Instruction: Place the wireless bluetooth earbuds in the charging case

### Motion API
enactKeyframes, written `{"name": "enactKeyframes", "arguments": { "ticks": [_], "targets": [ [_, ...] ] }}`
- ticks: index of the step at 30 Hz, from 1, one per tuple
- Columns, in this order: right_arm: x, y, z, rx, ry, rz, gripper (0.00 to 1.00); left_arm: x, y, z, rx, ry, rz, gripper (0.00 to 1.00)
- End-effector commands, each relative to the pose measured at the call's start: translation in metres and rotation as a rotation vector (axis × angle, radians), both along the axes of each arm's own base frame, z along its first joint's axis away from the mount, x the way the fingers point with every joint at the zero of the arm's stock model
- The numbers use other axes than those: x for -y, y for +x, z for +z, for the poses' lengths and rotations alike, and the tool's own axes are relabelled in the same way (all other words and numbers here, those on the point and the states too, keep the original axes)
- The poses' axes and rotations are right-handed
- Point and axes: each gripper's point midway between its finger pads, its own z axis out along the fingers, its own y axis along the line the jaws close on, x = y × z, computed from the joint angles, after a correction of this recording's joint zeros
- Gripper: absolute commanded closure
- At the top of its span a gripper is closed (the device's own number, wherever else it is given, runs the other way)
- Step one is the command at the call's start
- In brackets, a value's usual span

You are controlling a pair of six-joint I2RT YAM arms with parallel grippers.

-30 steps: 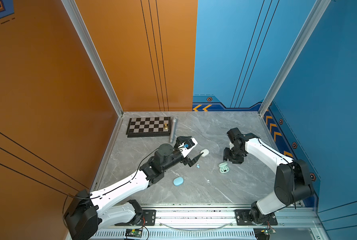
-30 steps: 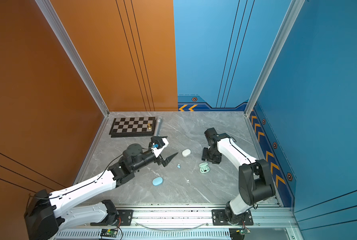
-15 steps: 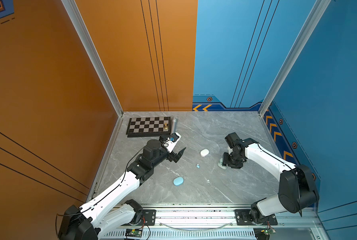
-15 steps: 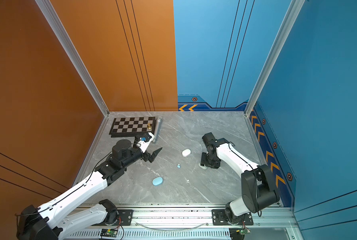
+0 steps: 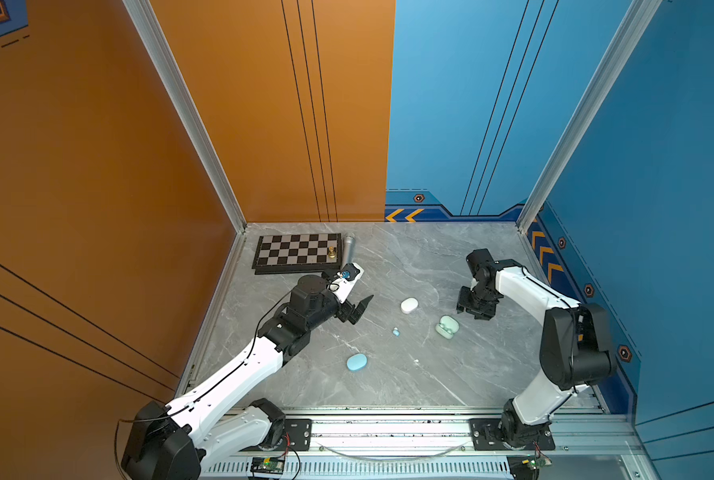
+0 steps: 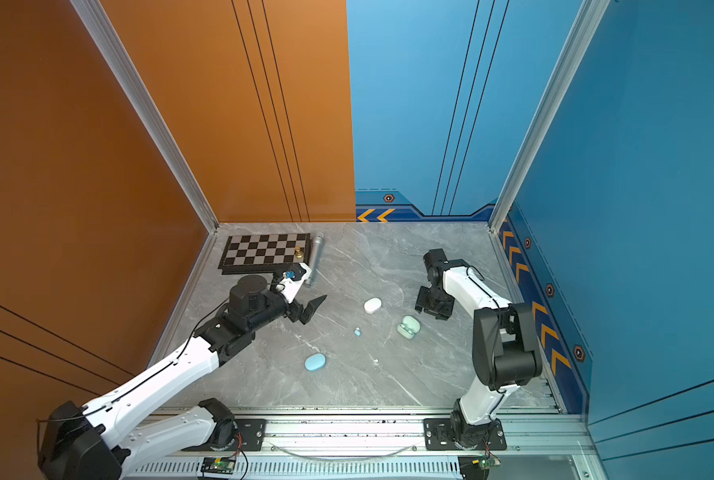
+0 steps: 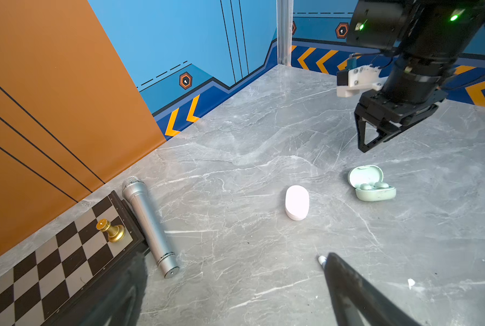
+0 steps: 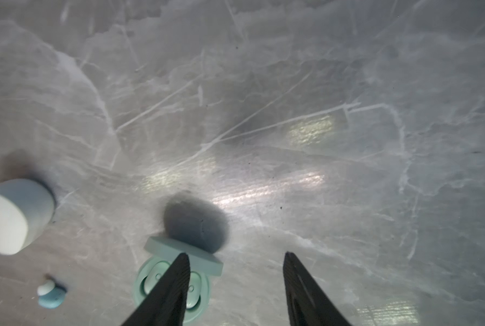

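Observation:
The pale green charging case (image 5: 447, 325) (image 6: 408, 327) lies open on the marble floor, with two green earbuds (image 7: 374, 185) seated in it. My right gripper (image 5: 473, 309) (image 8: 235, 254) hangs open just behind and to the right of the case, nothing between its fingers. One finger covers part of the case (image 8: 151, 285) in the right wrist view. A loose light blue earbud (image 5: 396, 331) (image 8: 50, 293) lies left of the case. My left gripper (image 5: 361, 309) (image 7: 234, 255) stands wide open and empty, left of the earbud.
A shut white case (image 5: 409, 305) (image 7: 297, 202) and a shut light blue case (image 5: 357, 362) lie nearby. A tiny white bit (image 5: 416, 361) lies toward the front. A chessboard (image 5: 297, 253) with a gold pawn (image 7: 111, 230) and a silver microphone (image 7: 148, 223) sit back left.
My left gripper has drawn back leftward from the white case. The right gripper dipped over the green case and has moved off to its back right, uncovering it.

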Motion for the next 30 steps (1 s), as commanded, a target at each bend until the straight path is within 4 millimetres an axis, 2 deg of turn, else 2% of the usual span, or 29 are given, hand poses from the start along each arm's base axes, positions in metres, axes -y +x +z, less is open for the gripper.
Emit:
{"name": "enactKeyframes", "arguments": {
  "ticks": [1,5,11,16,20,23,26,28,30],
  "targets": [
    [0.008,0.009,-0.008,-0.023,-0.058,0.029,0.44,0.000,-0.004,0.014,0.002,-0.028,-0.010,0.02],
    [0.002,0.009,-0.023,-0.066,-0.048,0.062,0.45,-0.002,-0.006,0.016,0.003,-0.021,0.000,0.02],
    [-0.015,-0.005,-0.021,-0.078,0.004,0.103,0.48,-0.005,-0.007,0.015,0.001,-0.008,0.007,0.02],
    [-0.031,-0.025,-0.007,-0.068,0.052,0.127,0.51,-0.006,-0.007,0.013,0.002,0.005,0.008,0.02],
    [-0.045,-0.035,0.012,-0.025,0.061,0.161,0.53,-0.007,-0.006,0.013,0.009,0.011,0.015,0.02],
    [-0.056,-0.039,0.024,0.005,0.082,0.170,0.53,-0.008,-0.006,0.013,0.013,0.015,0.023,0.02],
    [-0.060,-0.041,0.027,0.007,0.084,0.182,0.53,-0.010,-0.005,0.014,0.019,0.017,0.032,0.02],
    [-0.061,-0.040,0.029,0.014,0.087,0.185,0.53,-0.013,-0.004,0.015,0.021,0.016,0.049,0.02],
    [-0.073,-0.034,0.038,0.047,0.128,0.237,0.53,-0.018,-0.003,0.018,0.021,0.007,0.080,0.02]
  ]
}}
